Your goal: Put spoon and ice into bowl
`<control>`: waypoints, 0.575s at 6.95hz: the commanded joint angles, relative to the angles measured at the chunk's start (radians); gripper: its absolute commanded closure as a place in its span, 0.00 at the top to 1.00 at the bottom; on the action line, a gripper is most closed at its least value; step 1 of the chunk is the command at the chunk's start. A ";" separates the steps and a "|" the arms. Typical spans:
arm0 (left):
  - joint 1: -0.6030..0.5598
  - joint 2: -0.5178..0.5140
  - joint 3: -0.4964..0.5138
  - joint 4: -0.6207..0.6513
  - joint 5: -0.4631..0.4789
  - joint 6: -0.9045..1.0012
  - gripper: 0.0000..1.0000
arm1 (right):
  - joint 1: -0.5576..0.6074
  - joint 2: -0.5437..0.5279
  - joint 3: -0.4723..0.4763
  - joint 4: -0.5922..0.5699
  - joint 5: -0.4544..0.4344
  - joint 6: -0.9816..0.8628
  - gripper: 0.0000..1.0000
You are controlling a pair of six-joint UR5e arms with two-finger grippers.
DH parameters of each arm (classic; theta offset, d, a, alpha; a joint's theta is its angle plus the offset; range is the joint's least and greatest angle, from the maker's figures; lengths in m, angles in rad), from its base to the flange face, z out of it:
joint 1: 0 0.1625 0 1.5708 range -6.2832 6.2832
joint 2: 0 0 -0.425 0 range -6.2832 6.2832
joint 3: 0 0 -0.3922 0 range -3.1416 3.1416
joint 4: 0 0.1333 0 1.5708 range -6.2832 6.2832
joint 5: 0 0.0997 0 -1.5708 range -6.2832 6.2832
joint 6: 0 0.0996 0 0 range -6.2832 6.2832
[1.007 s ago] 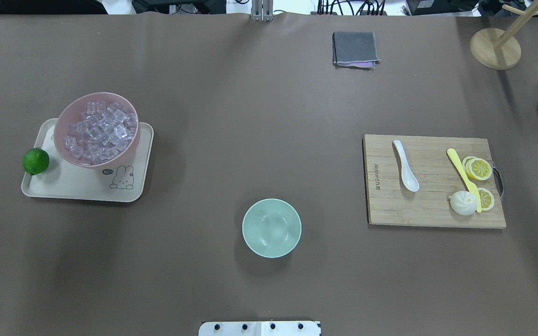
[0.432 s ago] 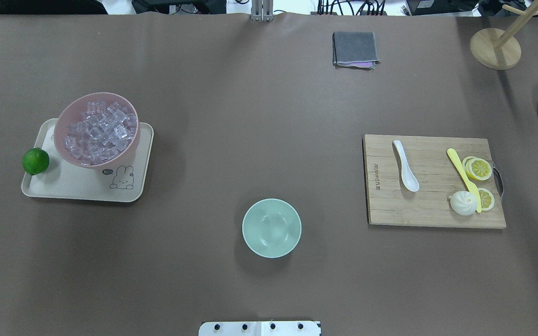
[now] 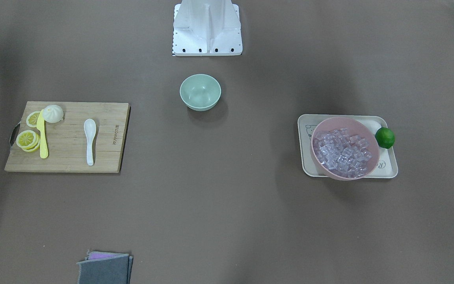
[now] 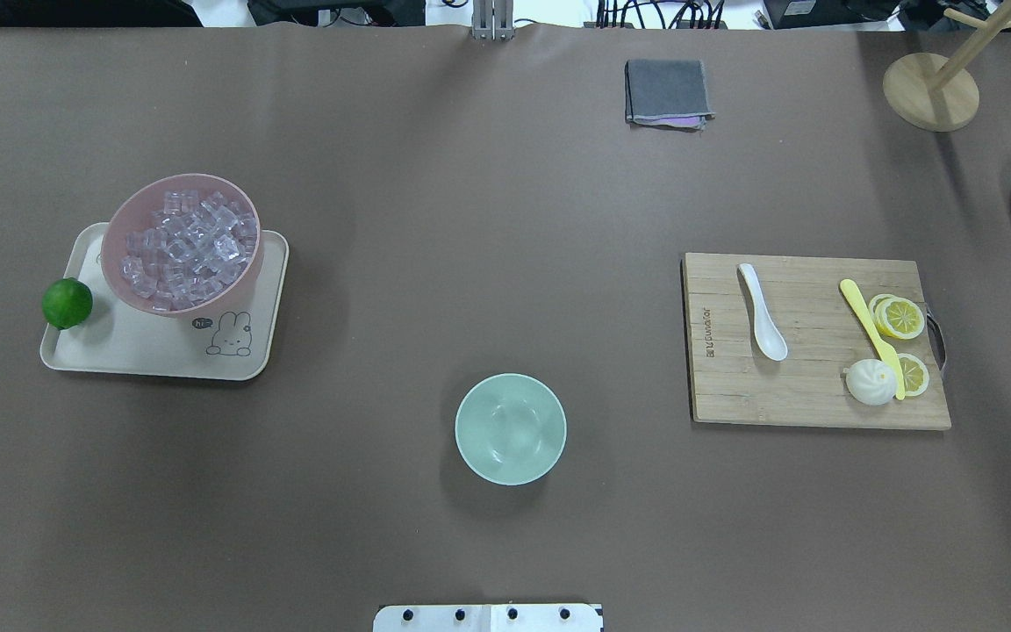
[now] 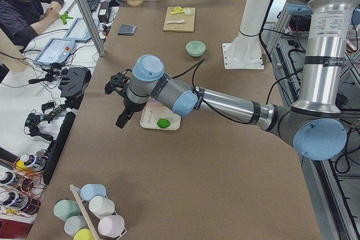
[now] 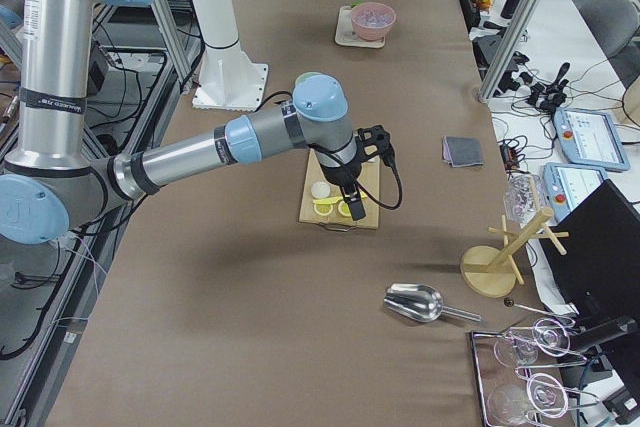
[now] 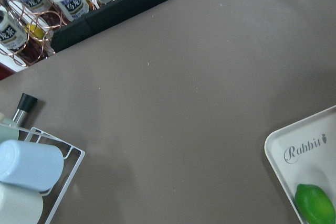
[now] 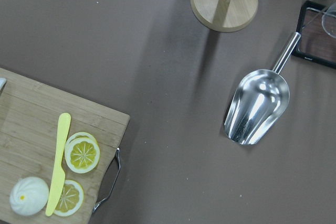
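While nothing has moved, spoon [image 4: 762, 312] on board [image 4: 808, 399], ice [image 4: 190, 250] in pink bowl [image 4: 182, 309], cannot tell left gripper [image 5: 120, 122] or right gripper [image 6: 353, 212] state

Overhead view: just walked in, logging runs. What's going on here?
Nothing is handled yet. The small white glossy spoon lies on the wooden cutting board, the clear ice cubes fill the pink bowl on the cream tray, and the mint-green bowl sits empty. The left gripper hangs near the tray, the right gripper near the board.
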 commanded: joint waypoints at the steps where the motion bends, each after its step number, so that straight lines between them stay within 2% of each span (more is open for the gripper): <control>1: 0.145 0.009 0.010 -0.183 0.007 -0.153 0.99 | -0.004 -0.003 -0.050 0.129 0.009 0.098 1.00; 3: 0.364 -0.073 0.010 -0.183 0.021 -0.336 0.99 | -0.119 0.048 -0.040 0.134 0.006 0.335 1.00; 4: 0.421 -0.105 -0.006 -0.186 0.091 -0.416 1.00 | -0.185 0.086 -0.026 0.136 -0.005 0.465 1.00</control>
